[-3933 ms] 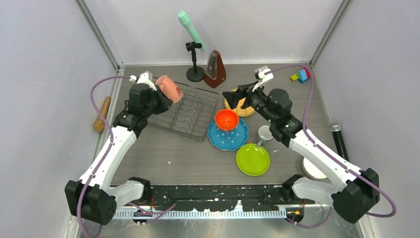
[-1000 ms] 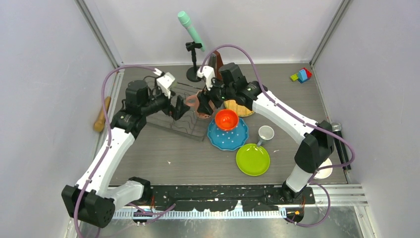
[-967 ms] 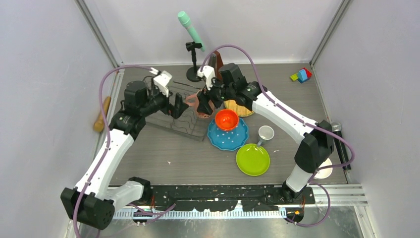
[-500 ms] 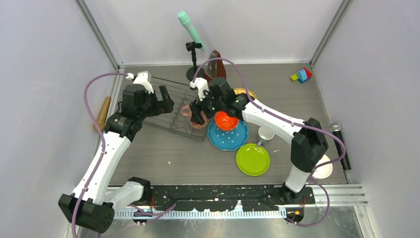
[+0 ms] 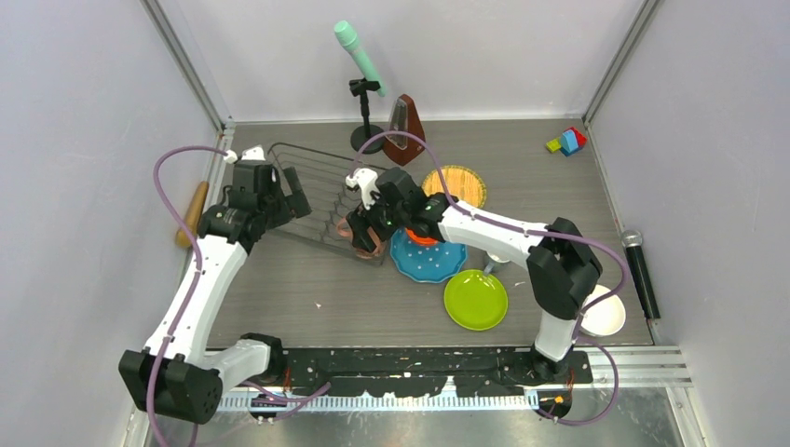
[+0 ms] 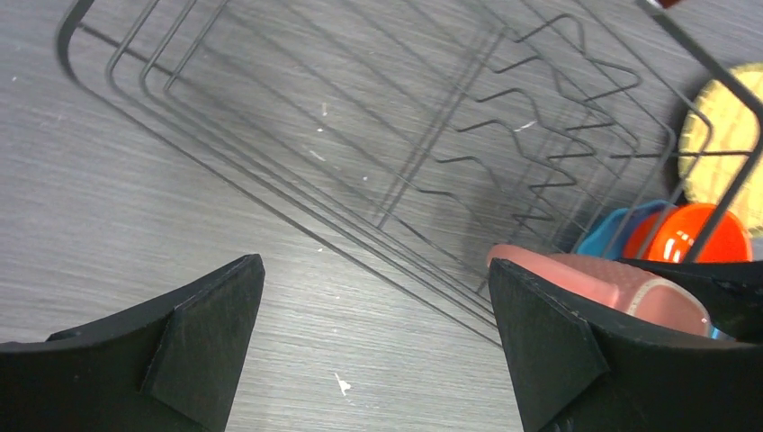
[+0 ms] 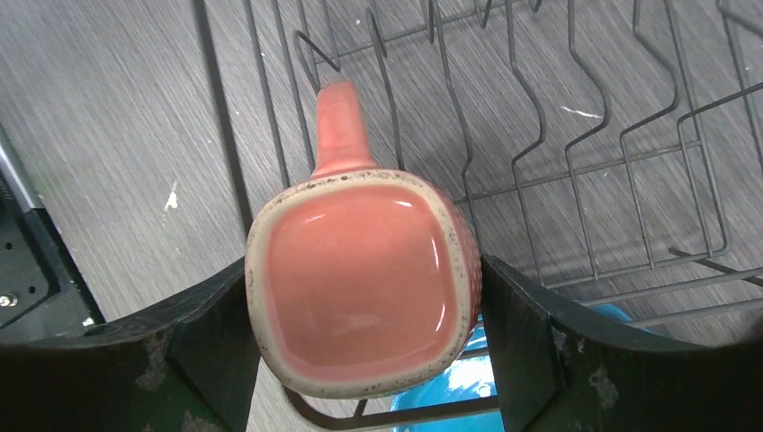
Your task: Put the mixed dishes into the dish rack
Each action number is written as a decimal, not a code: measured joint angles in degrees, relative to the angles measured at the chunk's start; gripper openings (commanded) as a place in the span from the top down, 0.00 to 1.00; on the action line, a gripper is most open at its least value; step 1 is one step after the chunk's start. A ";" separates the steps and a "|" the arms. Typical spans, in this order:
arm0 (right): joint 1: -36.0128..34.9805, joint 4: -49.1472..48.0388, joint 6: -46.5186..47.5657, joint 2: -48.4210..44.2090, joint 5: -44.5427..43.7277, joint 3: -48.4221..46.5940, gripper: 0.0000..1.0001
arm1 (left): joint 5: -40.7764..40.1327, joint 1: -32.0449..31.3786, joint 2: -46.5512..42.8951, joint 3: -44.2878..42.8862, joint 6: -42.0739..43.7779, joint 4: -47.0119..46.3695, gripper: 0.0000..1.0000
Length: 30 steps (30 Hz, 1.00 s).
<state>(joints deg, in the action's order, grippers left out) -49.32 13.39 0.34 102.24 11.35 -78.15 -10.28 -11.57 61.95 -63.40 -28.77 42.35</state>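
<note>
The pinkish-tan mug (image 7: 360, 279) is clamped between my right gripper's (image 7: 364, 346) fingers, mouth toward the wrist camera and handle pointing over the dish rack (image 7: 576, 162). From above, the right gripper (image 5: 366, 228) holds the mug (image 5: 361, 241) at the near right corner of the dish rack (image 5: 321, 191). My left gripper (image 5: 298, 193) hangs open and empty over the rack's left side, its fingers (image 6: 193, 342) wide apart. Right of the rack lies the blue dotted plate (image 5: 433, 264) with the orange bowl (image 5: 424, 238), partly hidden by my right arm. The lime-green plate (image 5: 475, 299), yellow woven plate (image 5: 456, 184) and white bowl (image 5: 606, 318) lie on the table.
A brown metronome (image 5: 403, 119) and a black stand with a mint microphone (image 5: 363, 140) sit behind the rack. A wooden rolling pin (image 5: 193, 213) lies by the left wall. A black microphone (image 5: 639, 270) and toy blocks (image 5: 566, 141) are on the right.
The mug has passed from my left gripper to my right. The right gripper has carried it down to the rack's near right corner. The left gripper has opened and drawn back left.
</note>
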 measured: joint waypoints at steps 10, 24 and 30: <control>-0.04 -5.03 1.88 1.33 -2.97 3.98 1.00 | 0.37 2.75 2.34 0.13 -2.27 2.36 0.01; -0.07 -33.48 4.02 0.70 -2.47 17.16 1.00 | 3.17 3.58 5.66 3.13 -5.40 1.97 0.10; -0.07 -38.66 3.82 0.70 -2.27 19.26 1.00 | 4.17 3.78 7.19 3.43 -5.73 0.70 0.12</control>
<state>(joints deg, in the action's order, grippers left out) -49.39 -25.28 4.16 102.94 9.08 -58.89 -6.11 -7.79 69.14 -59.96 -34.50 43.05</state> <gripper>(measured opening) 0.815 0.895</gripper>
